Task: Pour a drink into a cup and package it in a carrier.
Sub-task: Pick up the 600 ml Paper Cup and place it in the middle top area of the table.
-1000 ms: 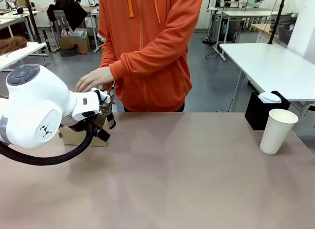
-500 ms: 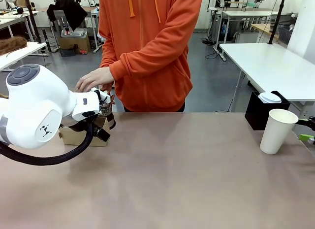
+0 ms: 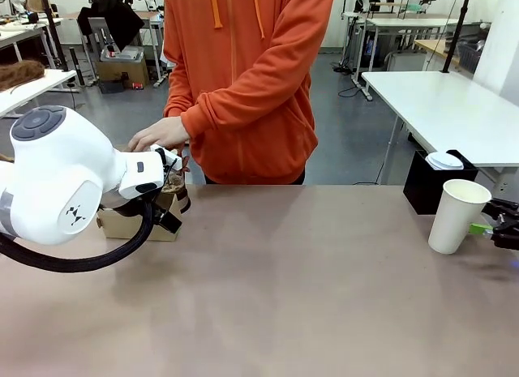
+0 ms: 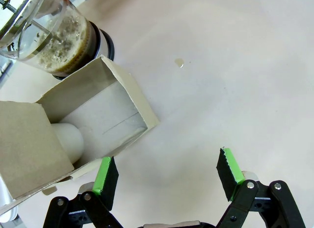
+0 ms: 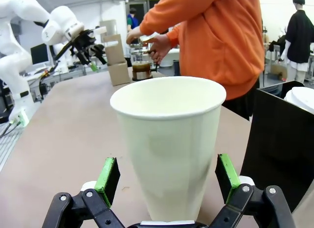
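Your front view hides most of the carrier (image 3: 122, 224) and the drink (image 4: 64, 49) behind the left arm (image 3: 57, 178), and cuts the right gripper (image 3: 496, 229) off at the picture's edge. The left gripper (image 4: 167, 174) hangs spread wide just beside the carrier, and the right's jaws stand apart either side of the cup (image 5: 169, 144), not touching it. A second ago that gripper was barely in frame, and the cup stays put near the table's (image 3: 284, 296) right end.

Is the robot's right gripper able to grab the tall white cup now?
Probably yes. The right gripper is open, with one finger on each side of the cup, and nothing else sits between them.
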{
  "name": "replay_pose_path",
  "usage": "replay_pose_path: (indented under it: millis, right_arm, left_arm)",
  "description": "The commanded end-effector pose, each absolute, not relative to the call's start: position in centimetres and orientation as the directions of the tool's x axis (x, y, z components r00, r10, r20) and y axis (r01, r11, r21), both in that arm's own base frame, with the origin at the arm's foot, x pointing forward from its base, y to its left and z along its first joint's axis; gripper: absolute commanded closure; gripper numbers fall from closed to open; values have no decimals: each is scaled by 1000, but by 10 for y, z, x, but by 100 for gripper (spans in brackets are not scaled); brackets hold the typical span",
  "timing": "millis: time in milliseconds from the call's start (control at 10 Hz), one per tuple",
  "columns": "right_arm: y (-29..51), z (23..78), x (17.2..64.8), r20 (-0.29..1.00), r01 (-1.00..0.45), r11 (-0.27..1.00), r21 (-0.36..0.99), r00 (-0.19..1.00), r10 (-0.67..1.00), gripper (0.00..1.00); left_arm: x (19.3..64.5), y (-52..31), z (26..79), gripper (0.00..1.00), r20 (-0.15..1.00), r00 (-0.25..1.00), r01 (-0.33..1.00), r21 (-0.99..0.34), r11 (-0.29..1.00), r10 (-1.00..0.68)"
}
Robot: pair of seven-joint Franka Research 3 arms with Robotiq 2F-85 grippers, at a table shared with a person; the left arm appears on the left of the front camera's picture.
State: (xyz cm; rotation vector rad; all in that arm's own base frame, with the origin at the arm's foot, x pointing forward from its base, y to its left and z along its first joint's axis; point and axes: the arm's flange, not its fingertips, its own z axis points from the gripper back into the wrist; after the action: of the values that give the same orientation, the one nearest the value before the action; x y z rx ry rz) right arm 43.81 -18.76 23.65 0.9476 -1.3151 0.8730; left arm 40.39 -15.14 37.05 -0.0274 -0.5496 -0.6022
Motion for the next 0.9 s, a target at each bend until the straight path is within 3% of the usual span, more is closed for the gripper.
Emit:
replay_pose_path:
  millis: [0, 800]
  right_arm:
    - [-175, 237, 444, 993, -904, 412, 115, 108, -41, 0]
    - [-145, 230, 463, 987, -913, 376, 160, 141, -77, 0]
  left_arm:
    - [404, -151, 371, 0, 499, 686, 545, 131, 828, -530]
    - [404, -151, 371, 0, 499, 686, 545, 131, 828, -530]
